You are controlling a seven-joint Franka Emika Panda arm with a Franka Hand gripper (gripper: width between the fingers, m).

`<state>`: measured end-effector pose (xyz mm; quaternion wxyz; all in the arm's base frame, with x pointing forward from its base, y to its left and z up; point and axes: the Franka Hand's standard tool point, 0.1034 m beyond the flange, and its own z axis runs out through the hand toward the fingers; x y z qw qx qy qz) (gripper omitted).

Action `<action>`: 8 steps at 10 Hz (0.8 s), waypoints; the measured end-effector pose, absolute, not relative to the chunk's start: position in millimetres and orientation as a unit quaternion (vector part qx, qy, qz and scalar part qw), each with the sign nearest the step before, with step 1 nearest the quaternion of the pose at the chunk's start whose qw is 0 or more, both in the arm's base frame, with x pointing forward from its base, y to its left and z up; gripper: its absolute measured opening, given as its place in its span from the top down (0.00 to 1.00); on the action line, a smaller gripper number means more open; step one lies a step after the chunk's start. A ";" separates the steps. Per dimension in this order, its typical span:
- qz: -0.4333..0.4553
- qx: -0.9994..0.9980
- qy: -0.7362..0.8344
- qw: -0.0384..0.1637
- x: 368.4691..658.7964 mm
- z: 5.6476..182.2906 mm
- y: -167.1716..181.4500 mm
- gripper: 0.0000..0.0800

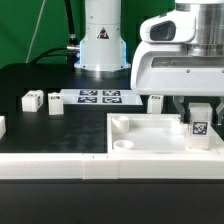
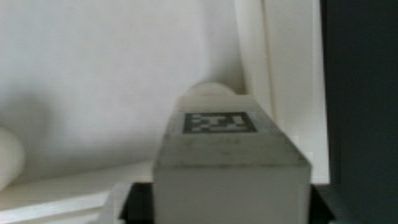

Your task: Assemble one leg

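My gripper [image 1: 199, 118] is shut on a leg [image 1: 199, 124], a small white block with a black-and-white tag, and holds it upright over the right part of the wide white tray-like piece [image 1: 130, 126]. In the wrist view the leg [image 2: 224, 150] fills the middle between my dark fingers [image 2: 135, 200], with the tray's white floor and rim [image 2: 285, 60] behind it. Two more legs [image 1: 32, 100] [image 1: 54, 103] lie on the black table at the exterior view's left. Another leg [image 1: 156, 103] lies behind the tray.
The marker board [image 1: 98, 97] lies flat behind the tray, in front of the arm's base [image 1: 103, 45]. A white wall [image 1: 60, 165] runs along the front. Another white piece [image 1: 2, 125] shows at the left edge.
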<state>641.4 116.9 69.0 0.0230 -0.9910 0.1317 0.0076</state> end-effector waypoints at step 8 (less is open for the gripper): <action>0.018 -0.837 0.547 0.021 640.4 68.2 113.4 0.64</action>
